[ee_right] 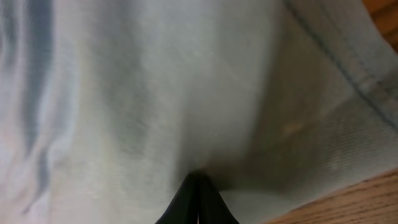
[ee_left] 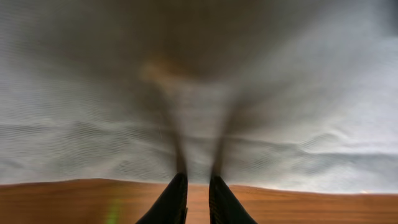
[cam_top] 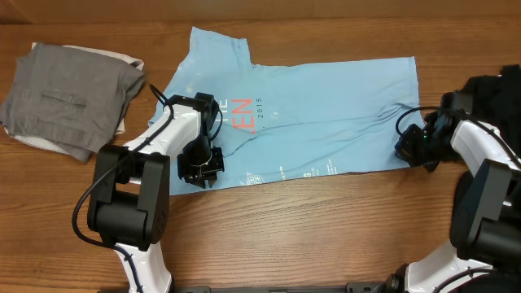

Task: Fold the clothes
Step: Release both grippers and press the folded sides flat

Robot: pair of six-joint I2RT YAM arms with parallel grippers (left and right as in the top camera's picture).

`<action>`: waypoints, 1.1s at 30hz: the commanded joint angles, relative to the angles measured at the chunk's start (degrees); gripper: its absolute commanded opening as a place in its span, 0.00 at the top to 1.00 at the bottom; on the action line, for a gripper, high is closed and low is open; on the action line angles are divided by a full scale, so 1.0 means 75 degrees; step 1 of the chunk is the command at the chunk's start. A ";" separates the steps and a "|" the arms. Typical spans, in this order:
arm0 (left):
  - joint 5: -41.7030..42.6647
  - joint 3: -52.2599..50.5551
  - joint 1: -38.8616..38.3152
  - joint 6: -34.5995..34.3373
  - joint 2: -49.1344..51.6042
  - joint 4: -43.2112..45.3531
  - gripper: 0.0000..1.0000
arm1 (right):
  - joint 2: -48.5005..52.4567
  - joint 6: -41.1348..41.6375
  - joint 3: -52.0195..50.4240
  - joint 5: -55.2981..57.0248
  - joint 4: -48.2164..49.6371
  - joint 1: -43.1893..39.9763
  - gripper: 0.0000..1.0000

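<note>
The clothes (cam_top: 326, 106), a light blue T-shirt with orange letters, lie spread across the wooden table. My left gripper (cam_top: 202, 167) sits at the shirt's front edge, near its left end. In the left wrist view its fingers (ee_left: 177, 196) stand almost together, and their tips (ee_left: 198, 177) run into the shirt's hem (ee_left: 280, 93). My right gripper (cam_top: 409, 145) is at the shirt's right end. Its jaws are shut (ee_right: 198, 175), with pale blue fabric (ee_right: 155, 81) bunched around the tips.
A folded grey garment (cam_top: 69, 98) lies at the back left on something white. A dark object (cam_top: 498, 88) sits at the right edge behind the right arm. Bare wood (cam_top: 326, 228) runs along the front.
</note>
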 commanded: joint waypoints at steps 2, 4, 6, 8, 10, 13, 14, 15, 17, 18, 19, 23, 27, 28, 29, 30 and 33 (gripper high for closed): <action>-0.1093 -0.0099 0.0047 -0.0545 -0.0149 0.0006 0.83 | 0.0000 0.0493 -0.0245 0.1166 -0.0210 0.0050 0.96; -0.1428 -0.0192 0.0073 -0.0831 -0.0149 0.0093 0.83 | 0.0000 0.0982 -0.0420 0.1606 -0.0309 0.0050 0.96; -0.1408 -0.0300 0.0087 -0.0822 -0.0149 0.0207 0.84 | 0.0000 0.1014 -0.0656 0.1667 -0.0114 0.0050 0.96; -0.1411 -0.0402 0.0087 -0.0819 -0.0149 0.0201 0.85 | 0.0003 0.1011 -0.0941 0.1676 0.0184 0.0050 0.96; -0.1419 -0.0501 0.0087 -0.0810 -0.0149 0.0201 0.85 | 0.0000 0.1011 -0.1142 0.1673 0.0367 0.0050 0.96; -0.1539 -0.0609 0.0099 -0.0761 -0.0149 0.0169 0.85 | 0.0000 0.1017 -0.1204 0.1676 0.0099 0.0050 0.96; -0.1571 -0.0627 0.0105 -0.0758 -0.0149 0.0166 0.84 | 0.0000 0.1023 -0.1204 0.1676 -0.0029 0.0050 0.96; -0.1609 -0.0638 0.0117 -0.0758 -0.0149 0.0152 0.84 | 0.0000 0.1110 -0.1204 0.1708 -0.0192 0.0050 0.96; -0.1746 -0.0641 0.0163 -0.0758 -0.0149 0.0076 0.83 | 0.0000 0.1475 -0.1204 0.1996 -0.0629 0.0050 0.96; -0.1894 -0.0641 0.0216 -0.0758 -0.0149 0.0026 0.83 | 0.0000 0.1649 -0.1204 0.2171 -0.0982 0.0050 0.96; -0.1993 -0.0641 0.0262 -0.0758 -0.0149 0.0003 0.83 | 0.0000 0.1647 -0.1204 0.2183 -0.1102 0.0050 0.96; -0.2209 -0.0644 0.0498 -0.0755 -0.0149 -0.0140 0.84 | 0.0000 0.1647 -0.1204 0.2180 -0.1629 0.0050 0.96; -0.2334 -0.0644 0.0787 -0.0688 -0.0149 -0.0303 0.91 | -0.0012 0.1647 -0.1201 0.2180 -0.1906 0.0050 0.96; -0.2331 -0.0644 0.0825 -0.0659 -0.0149 -0.0321 0.96 | -0.0020 0.1647 -0.1195 0.2177 -0.1912 0.0050 0.96; -0.2323 -0.0644 0.0854 -0.0644 -0.0152 -0.0341 0.96 | -0.0029 0.1647 -0.1160 0.2177 -0.1918 0.0050 0.96; -0.2326 -0.0638 0.0866 -0.0644 -0.0195 -0.0338 0.96 | -0.0052 0.1644 -0.1055 0.2157 -0.2005 0.0050 0.96; -0.2235 -0.0469 0.0877 -0.0641 -0.0536 -0.0402 0.96 | -0.0239 0.1533 -0.0388 0.2020 -0.2576 0.0050 0.96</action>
